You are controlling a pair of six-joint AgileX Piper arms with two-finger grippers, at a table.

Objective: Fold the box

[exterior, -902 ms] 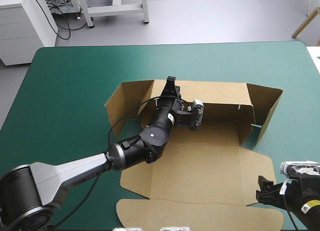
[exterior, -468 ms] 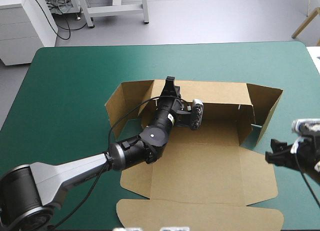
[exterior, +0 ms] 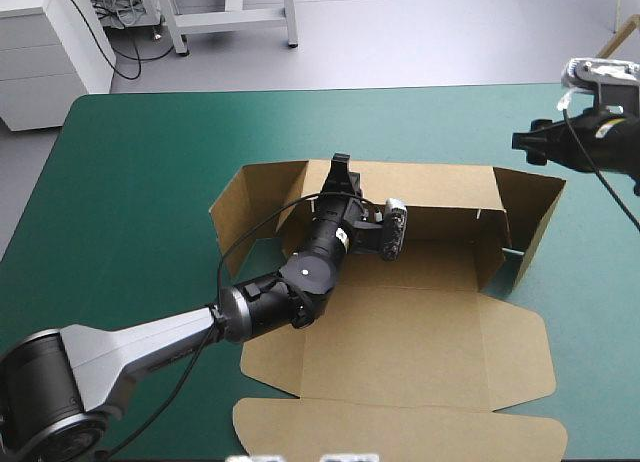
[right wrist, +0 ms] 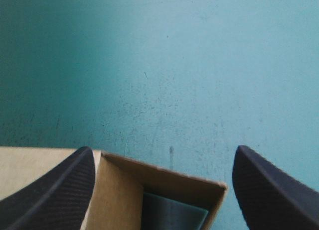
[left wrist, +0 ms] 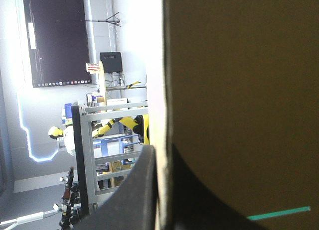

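Left tool [exterior: 341, 164] is pinching the rear wall [exterior: 440, 187] of the box [exterior: 400, 352] upright while the spread right tool [right wrist: 163, 149] is hovering over the end flap [exterior: 537, 214], likely needing tucking inward next.

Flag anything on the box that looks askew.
On the box, the right end flap splays outward, not square to the back wall that the left gripper pinches. The right gripper hangs open above that corner.
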